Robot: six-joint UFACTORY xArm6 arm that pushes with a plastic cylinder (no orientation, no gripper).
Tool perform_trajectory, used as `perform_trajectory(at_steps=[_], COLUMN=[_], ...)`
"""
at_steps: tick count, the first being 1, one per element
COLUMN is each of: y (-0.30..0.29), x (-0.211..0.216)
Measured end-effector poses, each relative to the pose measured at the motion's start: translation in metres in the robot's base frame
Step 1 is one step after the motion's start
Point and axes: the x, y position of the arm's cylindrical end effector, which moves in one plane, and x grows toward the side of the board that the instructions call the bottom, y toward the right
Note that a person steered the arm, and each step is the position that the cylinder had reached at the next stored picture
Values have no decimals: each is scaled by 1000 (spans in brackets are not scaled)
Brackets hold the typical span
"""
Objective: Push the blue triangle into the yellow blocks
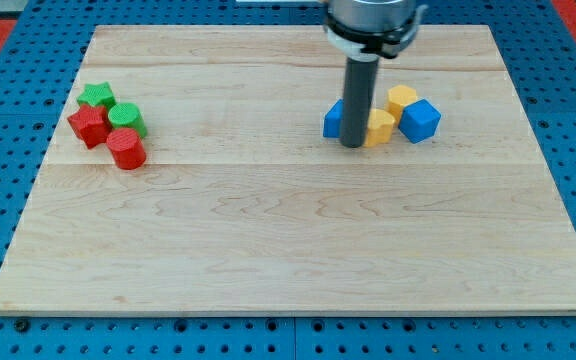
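My rod comes down from the view's top, and my tip [354, 145] rests on the board at the centre right. A blue block [333, 120], its shape mostly hidden behind the rod, shows just left of the rod. A yellow block [380, 128] sits right of the rod, touching or nearly touching it. A second yellow block [401, 99] lies just above and to the right. A blue cube [420, 120] sits at the right of the yellow blocks, against them.
At the view's left is a cluster: a green star-like block [96, 96], a green cylinder [126, 119], a red star-like block [88, 126] and a red cylinder [126, 149]. The wooden board [288, 250] lies on a blue pegboard.
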Motion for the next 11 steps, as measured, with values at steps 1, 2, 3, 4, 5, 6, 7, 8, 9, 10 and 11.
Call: perform_trajectory(at_steps=[1,2,3,4,5,6,7,8,9,10,11], y=[7,6,-54,-82,-71,-33,28,8,-69,-30,10], x=[-10,10,39,7,-25,-25,-25,-25,-4,31,31])
